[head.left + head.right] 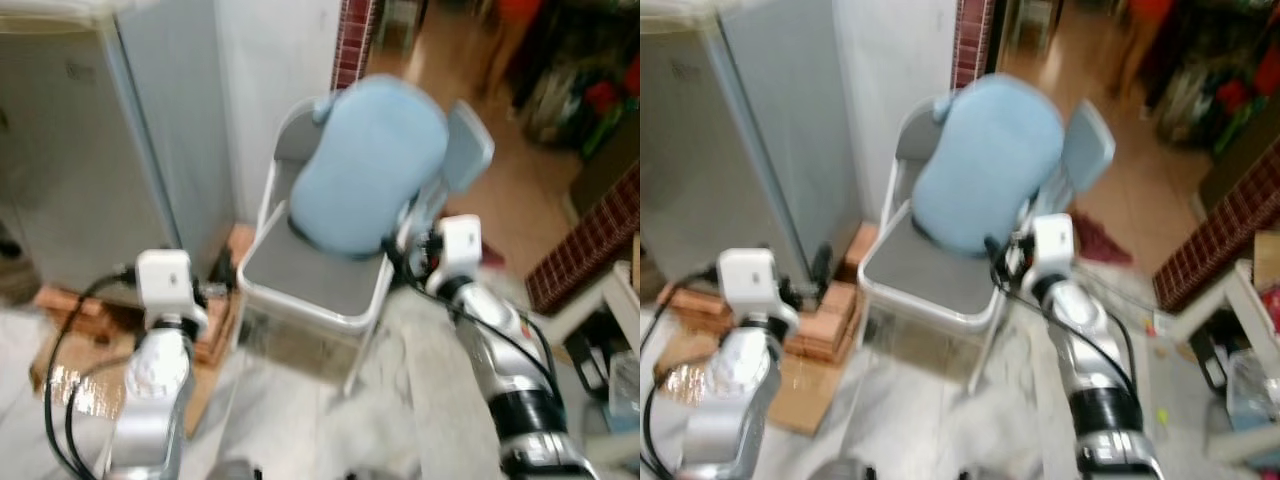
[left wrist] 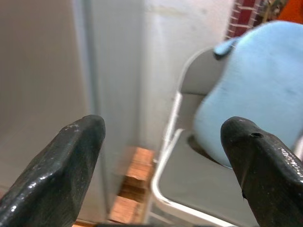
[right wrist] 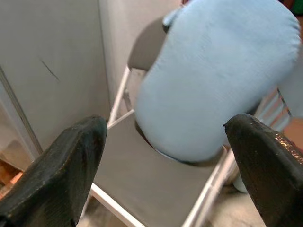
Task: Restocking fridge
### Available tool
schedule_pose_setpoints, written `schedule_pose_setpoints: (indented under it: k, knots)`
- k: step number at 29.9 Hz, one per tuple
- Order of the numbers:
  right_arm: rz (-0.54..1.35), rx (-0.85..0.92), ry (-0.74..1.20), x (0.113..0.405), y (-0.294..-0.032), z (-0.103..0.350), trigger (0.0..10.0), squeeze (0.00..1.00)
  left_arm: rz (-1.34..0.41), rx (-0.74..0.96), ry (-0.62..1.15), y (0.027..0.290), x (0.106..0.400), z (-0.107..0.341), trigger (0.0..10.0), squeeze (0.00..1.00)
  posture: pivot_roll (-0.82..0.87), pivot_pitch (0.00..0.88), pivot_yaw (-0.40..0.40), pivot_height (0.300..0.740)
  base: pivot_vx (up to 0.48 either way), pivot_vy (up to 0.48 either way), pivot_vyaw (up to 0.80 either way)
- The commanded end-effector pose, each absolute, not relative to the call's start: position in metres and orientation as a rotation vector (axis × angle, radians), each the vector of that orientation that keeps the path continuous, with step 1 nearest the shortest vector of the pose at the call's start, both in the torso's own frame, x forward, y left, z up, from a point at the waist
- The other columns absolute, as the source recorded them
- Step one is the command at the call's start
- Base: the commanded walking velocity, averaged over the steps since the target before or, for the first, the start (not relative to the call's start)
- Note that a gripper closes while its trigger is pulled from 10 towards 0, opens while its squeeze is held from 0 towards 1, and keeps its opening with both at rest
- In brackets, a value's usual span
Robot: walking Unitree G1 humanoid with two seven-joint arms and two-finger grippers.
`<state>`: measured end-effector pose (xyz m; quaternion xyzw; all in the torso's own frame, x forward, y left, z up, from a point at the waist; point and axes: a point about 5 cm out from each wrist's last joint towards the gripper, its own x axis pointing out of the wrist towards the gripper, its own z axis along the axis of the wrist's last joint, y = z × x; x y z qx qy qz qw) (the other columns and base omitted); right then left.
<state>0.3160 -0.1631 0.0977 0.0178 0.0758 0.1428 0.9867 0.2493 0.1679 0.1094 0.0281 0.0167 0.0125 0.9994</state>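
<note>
The grey fridge (image 1: 70, 160) stands at the left with its door closed, resting on red bricks (image 1: 825, 315). My left gripper (image 2: 165, 137) is open and empty, held low in front of the fridge's right side. It points at the gap between the fridge and a grey folding chair (image 1: 310, 275). Also open and empty, my right gripper (image 3: 165, 137) hovers at the chair's right front edge. It faces the light blue cushion (image 1: 365, 165) that leans on the chair's back. No item to stock can be made out.
A white wall (image 1: 270, 80) rises behind the chair. Cardboard (image 1: 80, 375) lies on the floor below the fridge. A low brick wall (image 1: 590, 245) and white furniture (image 1: 600, 300) stand at the right. The views are blurred.
</note>
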Motion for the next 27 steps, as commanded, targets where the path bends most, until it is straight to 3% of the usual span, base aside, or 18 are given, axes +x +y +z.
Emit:
schedule_pose_setpoints:
  k: [1, 8, 17, 27]
  knots:
    - [0.306, 0.047, 0.119, 0.3206, -0.1561, 0.1073, 10.0, 0.00, 0.032, 0.079, 0.022, 0.1734, 0.2490, 0.1125, 10.0, 0.00, 0.09, 0.000, -0.077, 0.740, 0.000, 0.480, 0.00]
    - [0.327, 0.037, 0.101, 0.3226, -0.1512, 0.1097, 10.0, 0.00, 0.018, 0.093, 0.022, 0.1703, 0.2493, 0.1136, 10.0, 0.00, 0.09, 0.000, -0.076, 0.740, 0.000, 0.480, 0.06]
    - [0.329, 0.034, 0.100, 0.3243, -0.1485, 0.1102, 10.0, 0.00, -0.006, 0.088, 0.020, 0.1679, 0.2498, 0.1148, 10.0, 0.00, 0.09, 0.000, -0.076, 0.740, 0.000, 0.480, 0.77]
    - [0.317, 0.049, 0.094, 0.3275, -0.1492, 0.1116, 10.0, 0.00, -0.026, 0.075, 0.020, 0.1645, 0.2501, 0.1148, 10.0, 0.00, 0.09, 0.000, -0.077, 0.740, 0.000, 0.480, 0.00]
